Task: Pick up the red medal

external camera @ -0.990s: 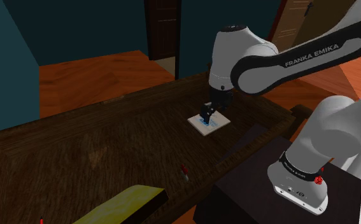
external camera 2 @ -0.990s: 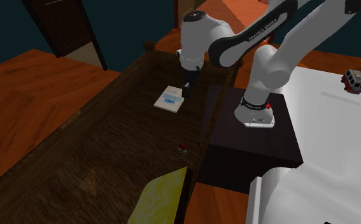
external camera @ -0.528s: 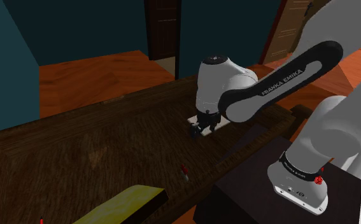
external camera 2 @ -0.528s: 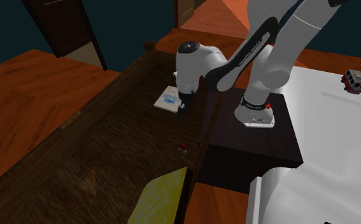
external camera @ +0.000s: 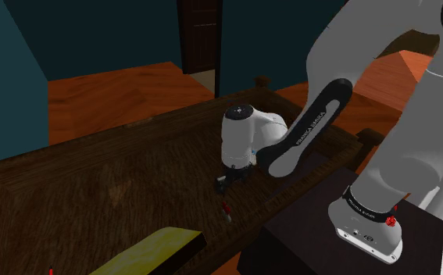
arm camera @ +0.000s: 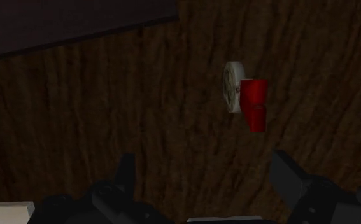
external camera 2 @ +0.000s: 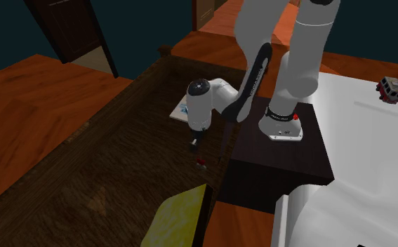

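Observation:
The medal (arm camera: 244,95) is a pale disc with a red ribbon, lying on the dark wooden table (external camera: 118,180). It shows as a small red speck (external camera: 227,212) near the table's front edge, and again (external camera 2: 201,164) in the second exterior view. My black gripper (external camera: 224,183) hangs low over the table, a short way behind the medal. In the wrist view the gripper (arm camera: 204,175) is open, its fingers (arm camera: 125,172) wide apart, with the medal ahead of them and off toward one finger. Nothing is held.
A white card with blue print (external camera 2: 181,110) lies on the table behind the arm. A yellow slab (external camera: 145,254) sits at the table's near end. The dark stand (external camera: 352,234) borders the table. A small red and grey object (external camera 2: 390,88) rests on the white surface.
The arm has folded down and swung from over the white card toward the medal. The gripper now hangs lower and nearer the table's front edge.

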Motion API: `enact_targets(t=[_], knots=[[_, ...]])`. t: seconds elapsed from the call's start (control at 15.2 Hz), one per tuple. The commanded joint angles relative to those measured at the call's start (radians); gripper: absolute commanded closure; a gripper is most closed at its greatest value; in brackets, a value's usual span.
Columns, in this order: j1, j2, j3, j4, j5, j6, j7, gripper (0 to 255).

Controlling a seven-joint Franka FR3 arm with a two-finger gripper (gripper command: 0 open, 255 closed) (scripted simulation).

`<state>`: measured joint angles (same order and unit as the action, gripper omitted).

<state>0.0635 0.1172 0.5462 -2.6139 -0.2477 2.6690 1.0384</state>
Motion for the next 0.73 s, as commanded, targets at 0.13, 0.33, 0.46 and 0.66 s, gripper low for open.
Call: enact_targets(t=[0.13,0.33,0.46,0.66], knots=[[0.096,0.192,-0.087,0.099,-0.22,0.054,0.223,0],[0.159,0.273,-0.146,0.146,-0.288,0.081,0.294,0],[0.18,0.303,-0.174,0.157,-0.319,0.1,0.319,0],[0.212,0.349,-0.215,0.174,-0.362,0.128,0.353,0]])
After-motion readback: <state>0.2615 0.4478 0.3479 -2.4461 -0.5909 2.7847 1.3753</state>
